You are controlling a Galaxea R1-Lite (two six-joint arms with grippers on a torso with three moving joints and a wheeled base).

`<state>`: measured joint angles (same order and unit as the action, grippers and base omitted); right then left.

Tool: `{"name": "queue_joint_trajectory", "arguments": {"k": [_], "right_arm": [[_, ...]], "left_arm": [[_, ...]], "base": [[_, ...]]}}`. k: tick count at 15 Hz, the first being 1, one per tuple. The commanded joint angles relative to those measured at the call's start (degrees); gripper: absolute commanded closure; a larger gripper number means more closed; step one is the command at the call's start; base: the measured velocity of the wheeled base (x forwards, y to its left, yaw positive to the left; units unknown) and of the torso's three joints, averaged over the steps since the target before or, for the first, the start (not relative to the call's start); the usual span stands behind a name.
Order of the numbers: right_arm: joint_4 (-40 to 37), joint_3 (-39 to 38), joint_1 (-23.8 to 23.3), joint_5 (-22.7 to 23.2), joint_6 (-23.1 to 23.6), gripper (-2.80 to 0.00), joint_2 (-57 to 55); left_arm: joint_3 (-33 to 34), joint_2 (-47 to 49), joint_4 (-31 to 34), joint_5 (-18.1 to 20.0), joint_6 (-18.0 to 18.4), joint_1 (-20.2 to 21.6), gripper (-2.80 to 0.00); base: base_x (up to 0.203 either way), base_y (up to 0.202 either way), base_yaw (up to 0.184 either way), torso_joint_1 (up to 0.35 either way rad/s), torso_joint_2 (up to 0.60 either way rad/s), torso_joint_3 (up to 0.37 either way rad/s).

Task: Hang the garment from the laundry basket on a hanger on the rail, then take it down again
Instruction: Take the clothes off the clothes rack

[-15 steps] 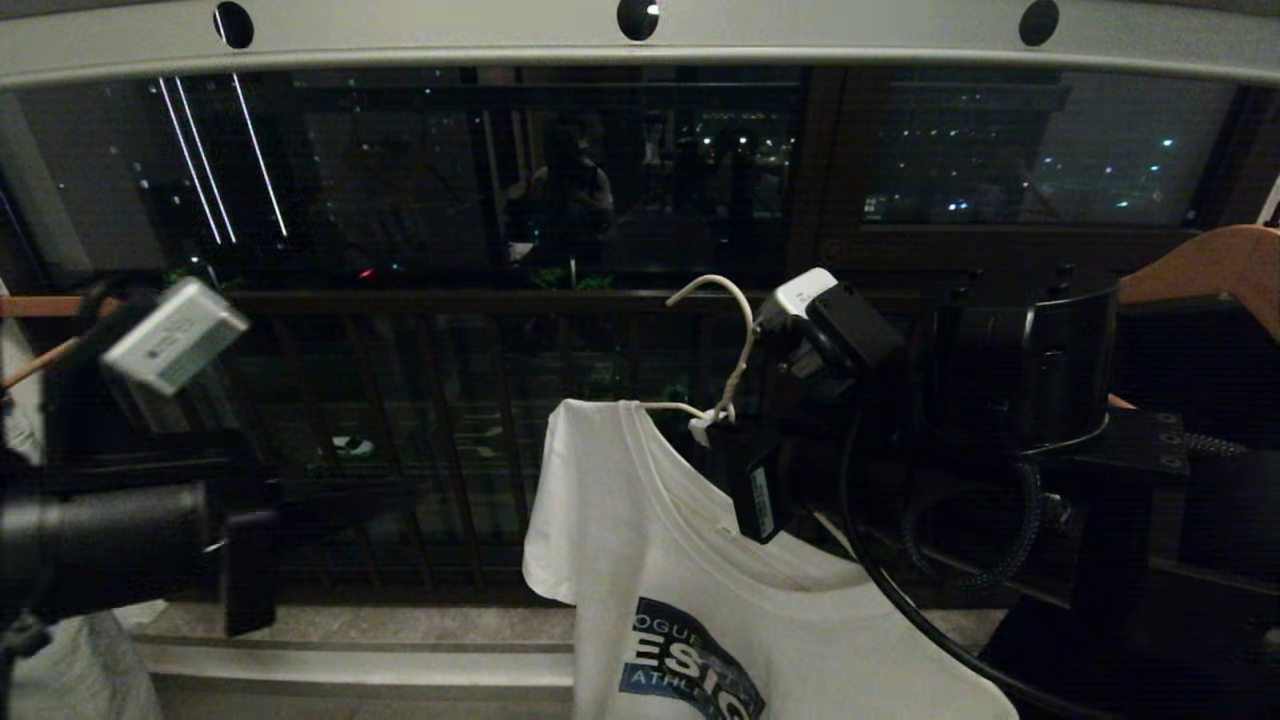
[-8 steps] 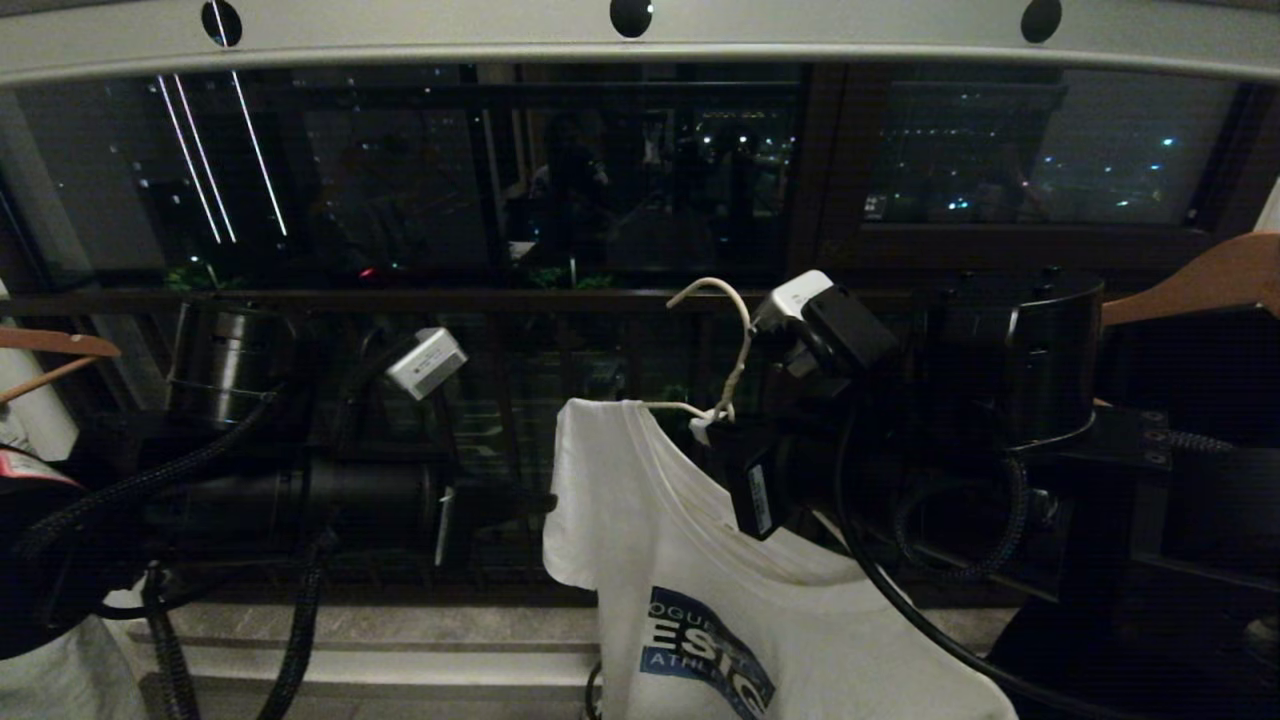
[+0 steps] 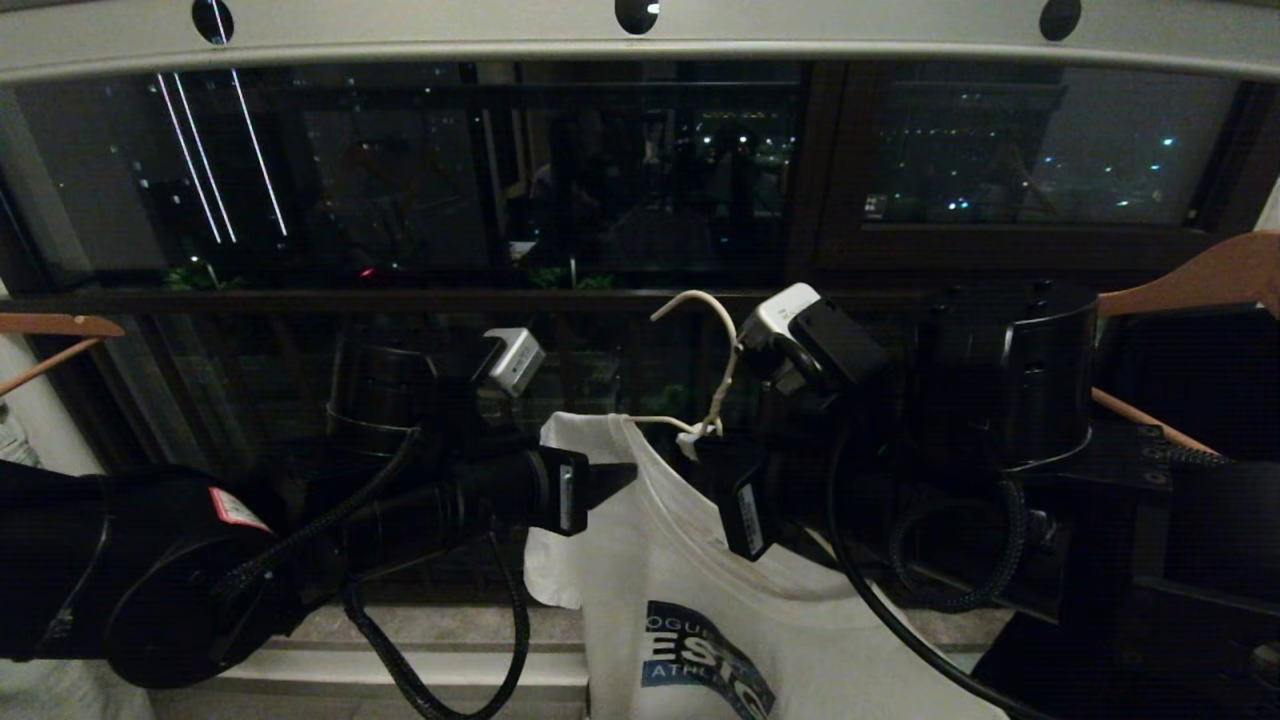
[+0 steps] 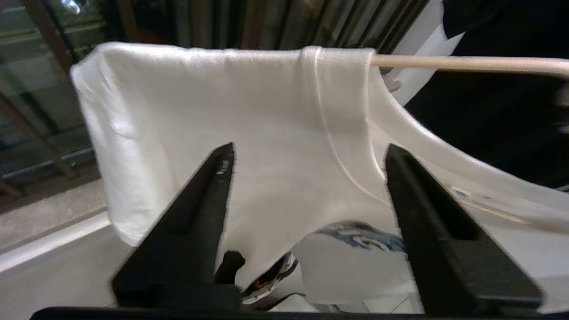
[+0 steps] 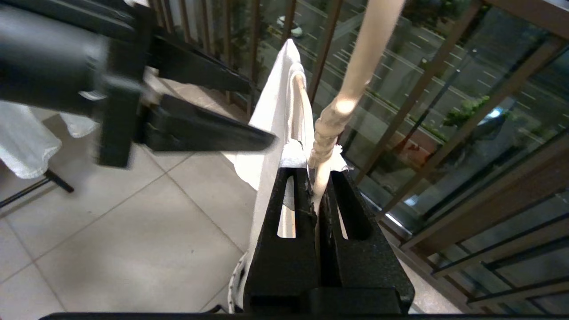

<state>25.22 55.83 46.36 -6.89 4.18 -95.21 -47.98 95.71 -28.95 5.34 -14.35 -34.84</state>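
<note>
Below the rail (image 3: 420, 35), right fingers (image 5: 306, 178) clamp the hanger (image 3: 715, 385); left fingers (image 4: 209, 178) spread beside the garment (image 3: 660, 560).

The garment (image 4: 266, 133) is soft matt white cotton-like cloth (a printed blue graphic on the chest). The hanger (image 5: 351, 84) is coated wire, its twisted neck rough, and the rail (image 3: 420, 30) is smooth pale metal. Floor tiles (image 5: 111, 231) look faintly glossy.

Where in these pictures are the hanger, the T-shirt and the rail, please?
hanger (image 3: 722, 345): head view, on its twisted neck.
T-shirt (image 4: 249, 115): left wrist view, on its shoulder.
rail (image 3: 420, 28): head view, on its flat face.
</note>
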Motion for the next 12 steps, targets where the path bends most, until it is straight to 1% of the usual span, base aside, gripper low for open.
{"name": "queue_joint_trajectory", "arguments": {"k": [1,3,9,12], "right_arm": [[0.2,0.0,0.1,-0.1,0.0,0.0,0.0],[0.2,-0.1,0.4,-0.1,0.0,0.0,0.1],[0.2,-0.3,0.7,-0.1,0.1,0.0,0.4],[0.2,-0.3,0.7,-0.1,0.1,0.0,0.4]], "left_arm": [[-0.2,1.4,-0.3,-2.1,0.1,-0.5,-2.8],[-0.4,2.3,-0.3,-3.8,0.3,-0.5,-2.8],[-1.5,3.0,-0.4,-7.4,0.3,-0.1,-2.8],[-1.2,3.6,-3.0,-7.5,0.5,0.0,-2.8]], "base": [[0.0,0.0,0.0,0.0,0.0,0.0],[0.0,0.0,0.0,0.0,0.0,0.0],[0.0,0.0,0.0,0.0,0.0,0.0],[0.0,0.0,0.0,0.0,0.0,0.0]]}}
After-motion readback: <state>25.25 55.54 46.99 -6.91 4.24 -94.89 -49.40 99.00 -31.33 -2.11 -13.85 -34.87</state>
